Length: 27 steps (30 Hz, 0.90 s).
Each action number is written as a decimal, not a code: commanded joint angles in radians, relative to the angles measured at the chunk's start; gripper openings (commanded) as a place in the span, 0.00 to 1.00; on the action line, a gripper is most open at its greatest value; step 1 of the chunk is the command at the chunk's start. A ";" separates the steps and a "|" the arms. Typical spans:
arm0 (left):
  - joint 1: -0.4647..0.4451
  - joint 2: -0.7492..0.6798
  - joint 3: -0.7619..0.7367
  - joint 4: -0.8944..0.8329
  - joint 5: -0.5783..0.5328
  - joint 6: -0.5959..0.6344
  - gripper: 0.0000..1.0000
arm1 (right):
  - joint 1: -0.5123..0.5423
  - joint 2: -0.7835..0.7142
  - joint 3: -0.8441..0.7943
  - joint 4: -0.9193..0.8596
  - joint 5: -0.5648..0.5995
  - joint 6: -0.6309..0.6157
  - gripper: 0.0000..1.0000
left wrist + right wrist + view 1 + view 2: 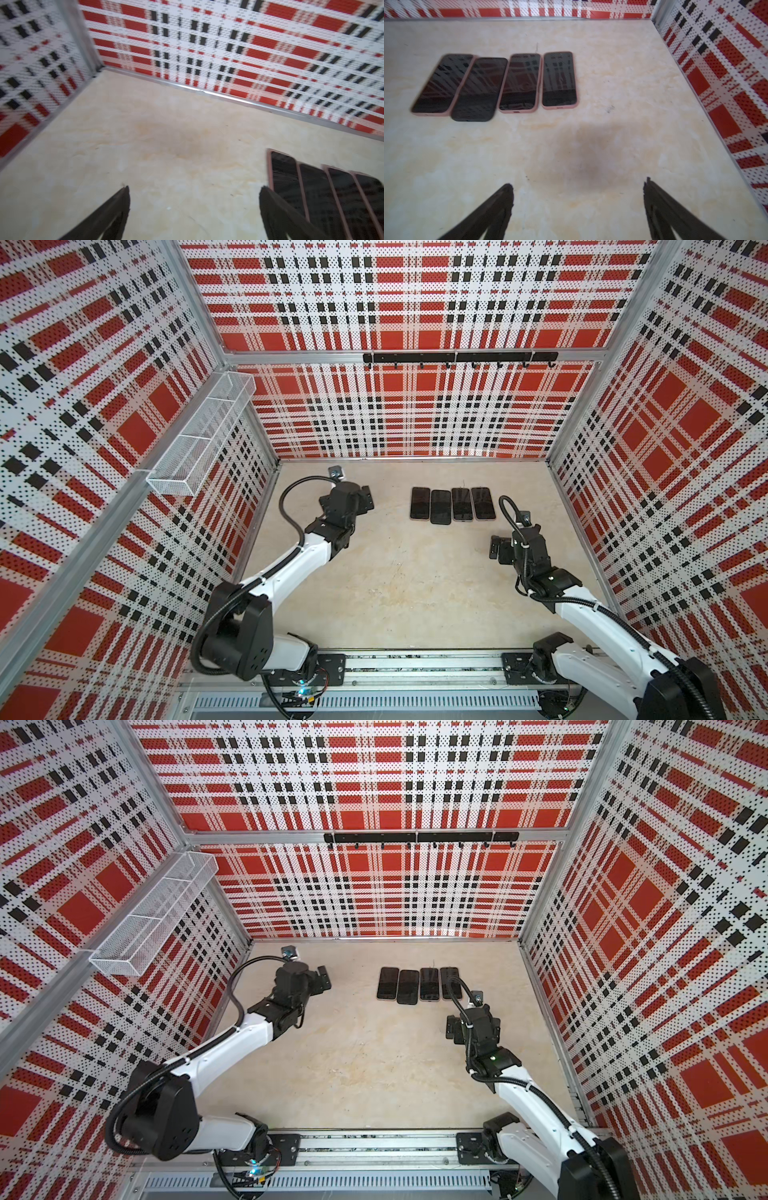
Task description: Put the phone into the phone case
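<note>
Several phones lie face up in a row at the back middle of the table. Three show a pink phone case (559,107) round the dark screen: the leftmost (419,504), the third (462,504) and the rightmost (483,504). The second phone (479,89) has a black edge and no pink rim. My left gripper (368,499) hovers open to the left of the row, nothing between its fingers (122,199). My right gripper (494,547) stands open in front of the row's right end, also empty, and in the right wrist view (578,185) only bare table lies between its fingertips.
A white wire basket (199,435) hangs on the left wall and a black hook rail (457,357) on the back wall. Plaid walls close in the beige table (395,580) on three sides. The arms' base rail (415,664) runs along the front edge.
</note>
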<state>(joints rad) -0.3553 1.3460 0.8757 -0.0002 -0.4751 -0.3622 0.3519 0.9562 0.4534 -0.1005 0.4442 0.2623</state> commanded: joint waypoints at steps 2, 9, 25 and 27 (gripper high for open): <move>0.055 -0.115 -0.159 0.106 -0.104 0.043 0.98 | -0.013 -0.005 -0.104 0.286 0.132 -0.107 1.00; 0.100 -0.191 -0.396 0.379 -0.167 0.116 0.98 | -0.029 0.040 -0.224 0.539 0.189 -0.162 1.00; 0.305 0.131 -0.491 0.953 -0.001 0.251 0.98 | -0.109 0.299 -0.223 0.950 0.076 -0.219 1.00; 0.308 0.157 -0.492 0.986 0.010 0.282 0.98 | -0.117 0.338 -0.213 0.995 0.057 -0.231 1.00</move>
<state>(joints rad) -0.0574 1.4780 0.3656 0.8845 -0.5133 -0.1326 0.2504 1.2606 0.2127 0.7689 0.5407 0.0631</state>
